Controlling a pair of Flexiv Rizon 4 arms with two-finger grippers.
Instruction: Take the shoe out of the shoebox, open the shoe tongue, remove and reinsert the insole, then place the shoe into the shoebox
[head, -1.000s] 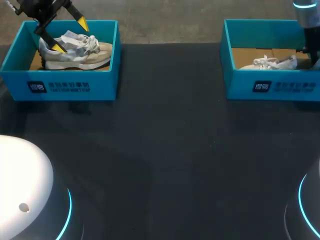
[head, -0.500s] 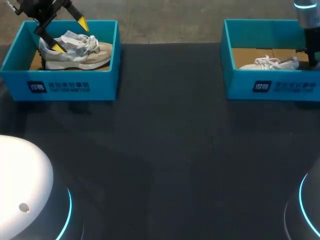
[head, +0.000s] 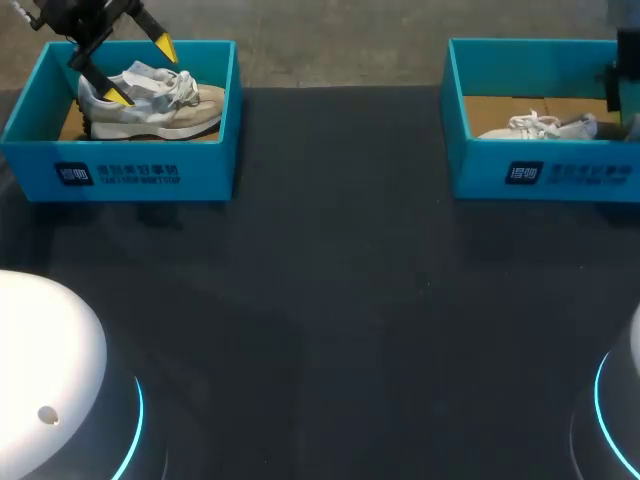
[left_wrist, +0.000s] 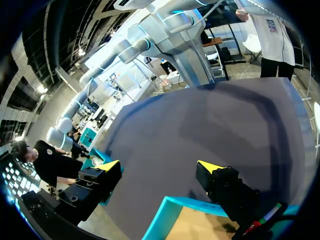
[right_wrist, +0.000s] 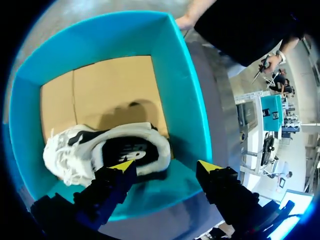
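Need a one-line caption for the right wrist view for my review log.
Open right hand poised above a white shoe lying inside the teal shoebox.

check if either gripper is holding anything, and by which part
Nothing is held. The left gripper and the right gripper are both open, nothing between their fingers; the right one hangs above the white shoe in its shoebox.

Soft overhead light; dark table (head: 330, 300) dim; faint shadow before left shoebox (head: 130, 172); dark shadow on cardboard (right_wrist: 100, 85) beside shoe (right_wrist: 100, 147).
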